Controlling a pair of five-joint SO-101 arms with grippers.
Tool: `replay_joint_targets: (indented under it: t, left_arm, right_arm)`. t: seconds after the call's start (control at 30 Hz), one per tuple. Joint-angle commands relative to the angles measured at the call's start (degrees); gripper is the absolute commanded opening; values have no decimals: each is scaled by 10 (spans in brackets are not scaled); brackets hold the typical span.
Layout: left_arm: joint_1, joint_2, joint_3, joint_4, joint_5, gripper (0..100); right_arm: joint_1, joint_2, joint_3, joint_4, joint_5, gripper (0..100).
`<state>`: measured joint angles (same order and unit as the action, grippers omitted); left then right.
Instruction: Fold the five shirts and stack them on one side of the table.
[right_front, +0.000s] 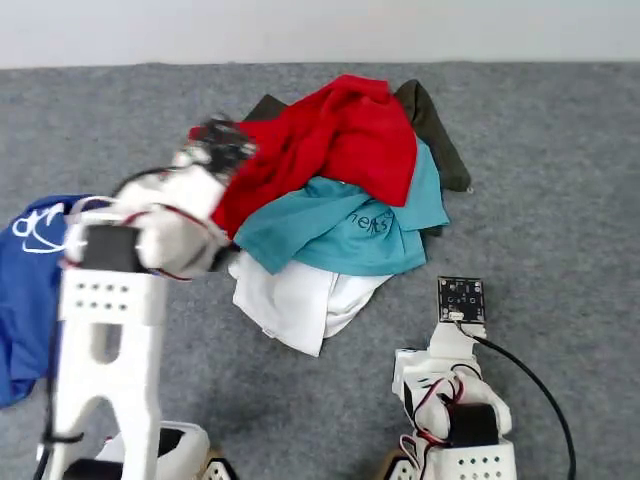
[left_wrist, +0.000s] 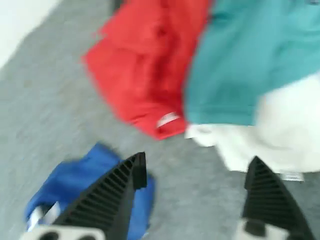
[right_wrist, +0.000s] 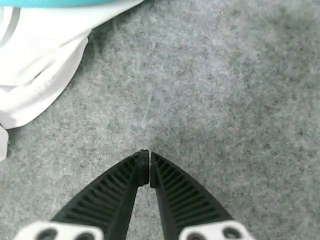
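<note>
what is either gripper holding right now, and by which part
Nothing is held. The left gripper is open over the gray mat by the blue shirt; the right gripper is shut on nothing.

The dark shirt (right_front: 436, 130) hides mostly under the red shirt (right_front: 340, 140); the blue shirt (right_front: 22, 300) runs off the edge.

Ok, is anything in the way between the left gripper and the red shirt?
Nothing visible does. The left gripper is open above bare carpet, the red shirt lies ahead of it, and the blue shirt sits off to one side.
</note>
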<state>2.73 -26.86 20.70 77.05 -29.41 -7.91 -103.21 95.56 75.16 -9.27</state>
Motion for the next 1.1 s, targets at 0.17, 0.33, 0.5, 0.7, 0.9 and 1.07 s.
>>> replay_joint_targets:
  t: [0.17,0.33,0.5,0.7,0.9,1.07]
  left_arm:
    - [82,170,-64,-7,-6,326]
    - [107,287,-145,-7,-6,326]
    - [128,404,-222,-7,-6,326]
    - [129,549,-339,-4,37,326]
    - [127,666,-412,2,90,312]
    - [130,681,-436,25,84,156]
  right_arm:
    - [-2,-6,8,-4,6,9]
    - [-2,-6,8,-4,6,9]
    - [-2,-6,8,-4,6,9]
    - [-2,-6,8,-4,6,9]
    - [-2,-6,8,-4,6,9]
    - [-2,-6,8,-4,6,9]
